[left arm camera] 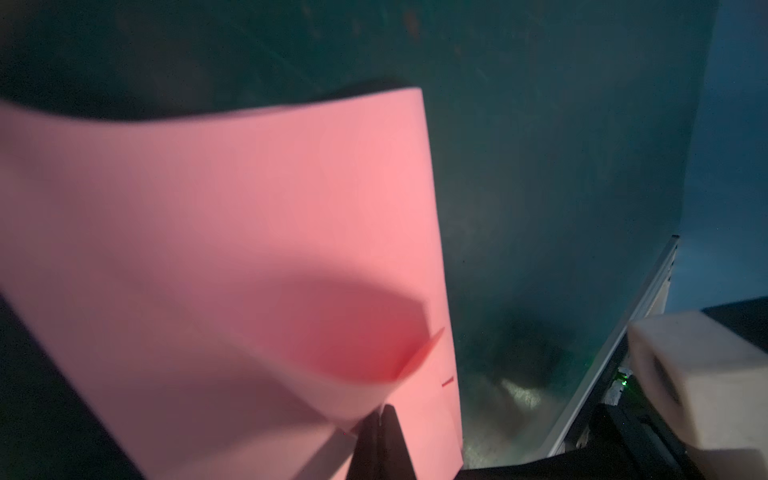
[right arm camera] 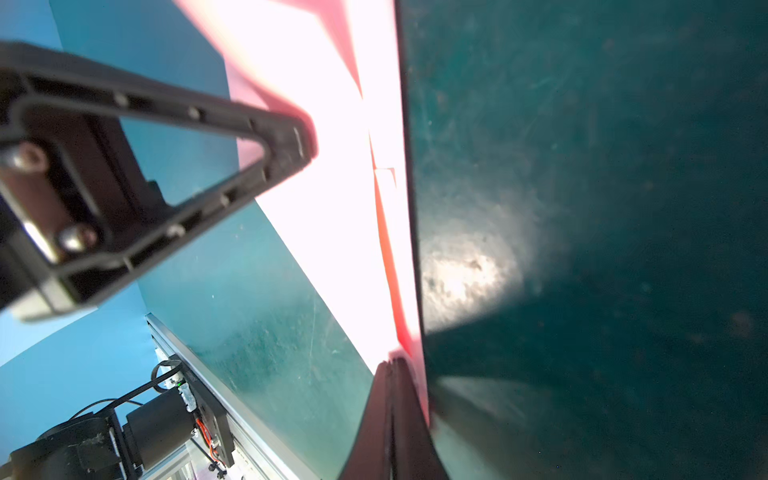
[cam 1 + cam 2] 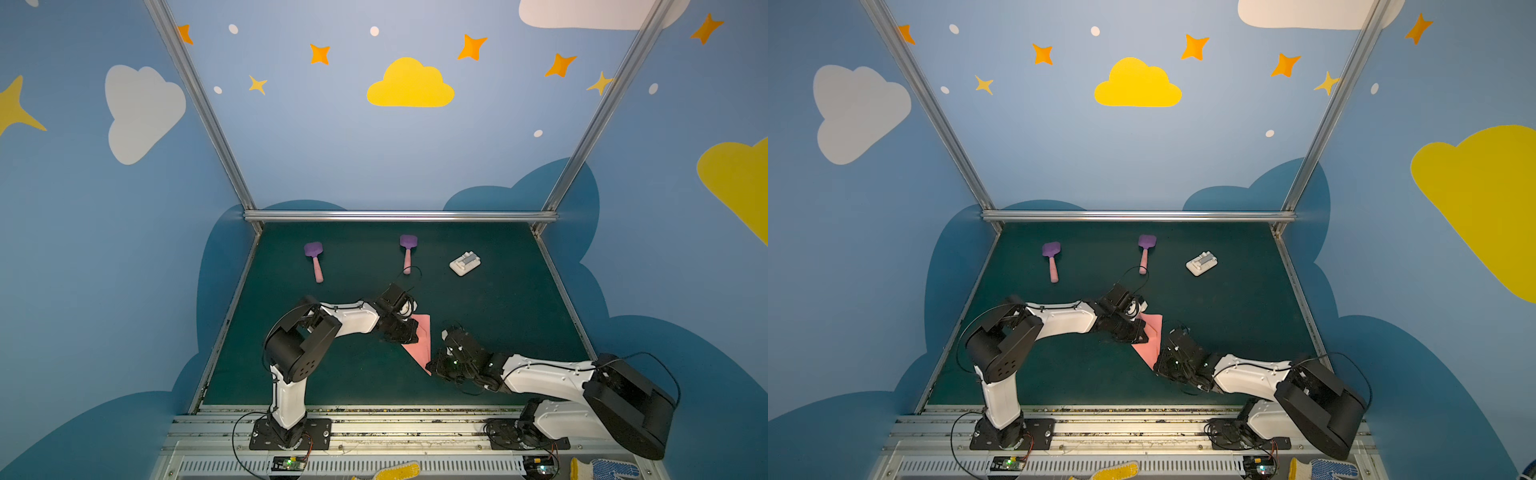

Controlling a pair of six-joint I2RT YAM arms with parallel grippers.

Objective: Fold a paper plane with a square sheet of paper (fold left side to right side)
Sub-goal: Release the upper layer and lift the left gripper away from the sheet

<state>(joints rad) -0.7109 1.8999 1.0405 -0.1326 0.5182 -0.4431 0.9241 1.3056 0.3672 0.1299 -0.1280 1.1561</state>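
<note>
On the green worktop [image 3: 498, 299], near its middle, the pink paper [image 3: 423, 338] lies partly folded to a point. The left gripper [image 1: 380, 415] is closed on a lifted flap; the right gripper [image 2: 391, 368] seems closed on the near tip, though glare blurs it. Pulling apart could tear the paper or skew the crease.

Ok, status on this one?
Left gripper shut on paper; right gripper shut on its near tip. Paper part-folded. Spatulas, block far back, not in the way.
</note>
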